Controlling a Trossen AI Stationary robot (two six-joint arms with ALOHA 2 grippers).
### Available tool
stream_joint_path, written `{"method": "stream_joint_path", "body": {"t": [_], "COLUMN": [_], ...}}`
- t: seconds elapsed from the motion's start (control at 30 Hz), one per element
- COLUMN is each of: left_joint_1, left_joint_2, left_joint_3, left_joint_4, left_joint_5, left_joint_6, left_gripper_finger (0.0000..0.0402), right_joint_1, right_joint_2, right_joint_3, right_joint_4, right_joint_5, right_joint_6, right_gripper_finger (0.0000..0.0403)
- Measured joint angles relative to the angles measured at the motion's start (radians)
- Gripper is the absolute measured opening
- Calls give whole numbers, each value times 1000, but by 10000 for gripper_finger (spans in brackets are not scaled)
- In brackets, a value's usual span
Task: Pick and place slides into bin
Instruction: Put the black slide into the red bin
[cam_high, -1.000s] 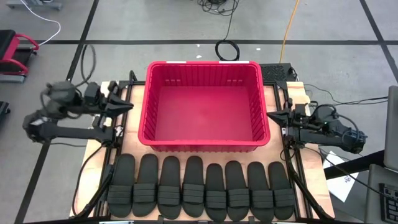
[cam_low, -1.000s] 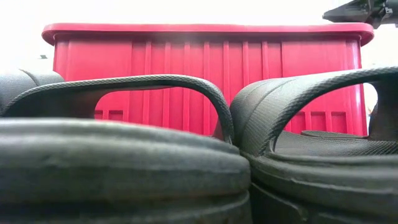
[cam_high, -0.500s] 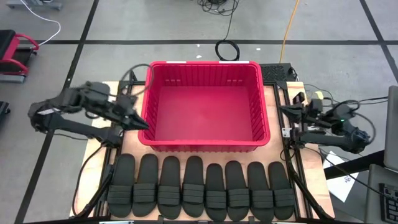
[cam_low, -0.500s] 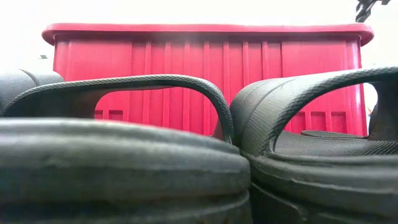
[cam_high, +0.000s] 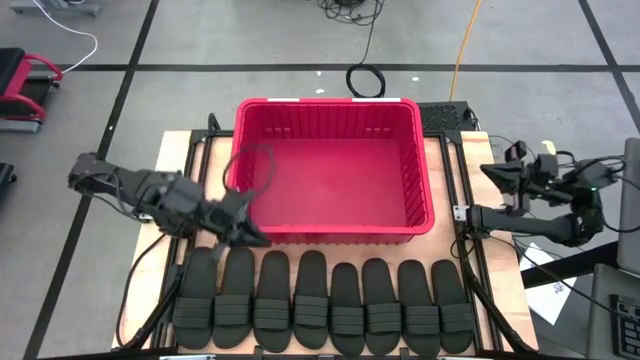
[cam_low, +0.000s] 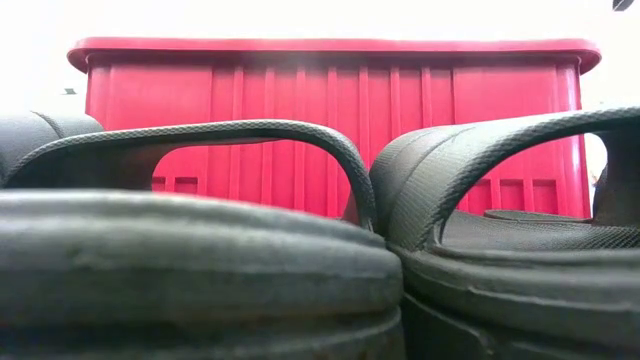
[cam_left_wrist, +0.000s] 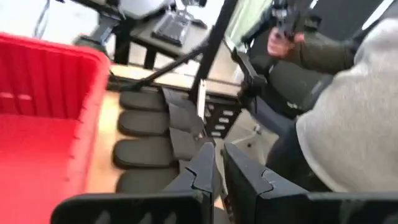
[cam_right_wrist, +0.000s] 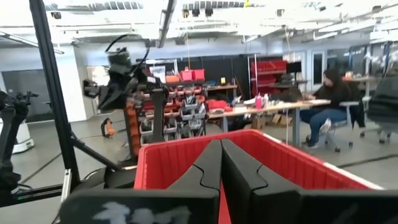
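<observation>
Eight slides (cam_high: 325, 303) lie in a row along the desk's (cam_high: 170, 165) near edge, just in front of the bin (cam_high: 330, 240), which holds none yet. This looks like the reach for the first pick: the left gripper (cam_high: 250, 235), fingers nearly together and empty, hangs over the row's left end and must spread before closing on a strap. The right gripper (cam_high: 492, 172), shut and empty, waits right of the bin.
</observation>
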Motion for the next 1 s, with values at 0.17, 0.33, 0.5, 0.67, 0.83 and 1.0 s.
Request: {"method": "stream_joint_path", "body": {"t": [0.17,0.33,0.5,0.67,0.83,1.0], "left_joint_1": [-120,-249,-373,-457,-515,-520], "left_joint_2": [26,27,24,15,-6,-36], "left_joint_3": [0,0,0,-83,-245,-372], "left_joint_4": [-185,-323,-506,-583,-536,-397], "left_joint_5": [-22,-74,-160,-178,-216,-252], "left_joint_6": [-196,-257,-332,-465,-629,-820], "left_gripper_finger": [4,1,2,8,42,100], "right_joint_1": [0,0,0,0,0,0], "right_joint_2": [0,0,0,0,0,0], "right_joint_3": [28,30,30,30,30,30], "right_joint_4": [0,0,9,53,101,129], "right_joint_5": [0,5,48,156,204,213], "right_joint_6": [-13,-7,-6,6,-16,-38], "right_gripper_finger": [0,0,0,0,0,0]}}
